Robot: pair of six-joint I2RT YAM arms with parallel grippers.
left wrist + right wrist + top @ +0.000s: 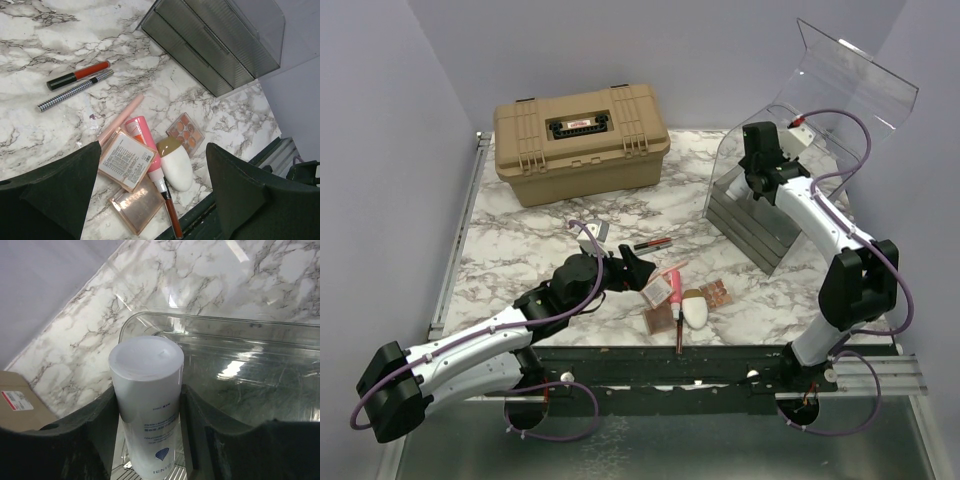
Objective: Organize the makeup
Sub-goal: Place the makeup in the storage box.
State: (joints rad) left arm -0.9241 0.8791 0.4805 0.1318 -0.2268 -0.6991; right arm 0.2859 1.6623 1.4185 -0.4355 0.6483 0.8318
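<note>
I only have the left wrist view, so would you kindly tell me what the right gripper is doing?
Observer: The right gripper holds a white tube upright.
Operator: Thank you. Where is it?
Observer: At the open top of the clear bin, with the lid raised.
Operator: Is there anything else beyond my view?
Observer: A closed tan case sits at the far left.
</note>
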